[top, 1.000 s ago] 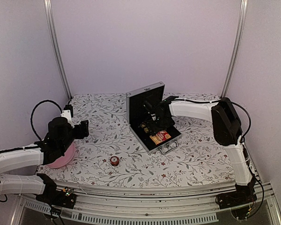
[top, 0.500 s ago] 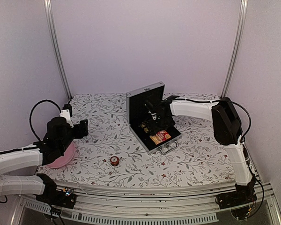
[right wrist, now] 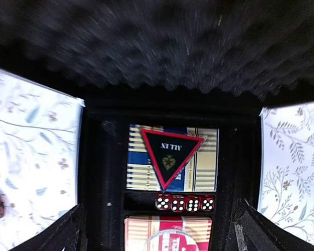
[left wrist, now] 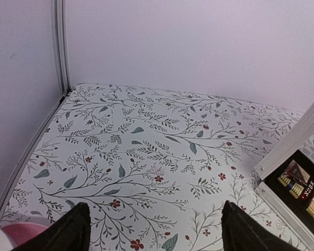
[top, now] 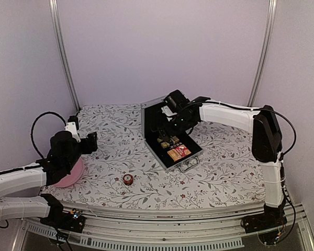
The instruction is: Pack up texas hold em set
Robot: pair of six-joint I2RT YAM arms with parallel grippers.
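The silver briefcase lies open mid-table, its black foam lid upright. In the right wrist view its black tray holds a blue and yellow card pack with a red-edged black triangular token on it. Below are several red dice and a red card pack under a clear round token. My right gripper hangs open and empty above the tray. A red round token lies on the cloth. My left gripper is open and empty, left of the case.
A pink plate sits under my left arm at the table's left edge, and shows in the left wrist view. Walls with metal posts close in the back and sides. The floral cloth covers the table.
My right gripper has risen out of the case tray and pulled back toward the lid. My left gripper has barely moved.
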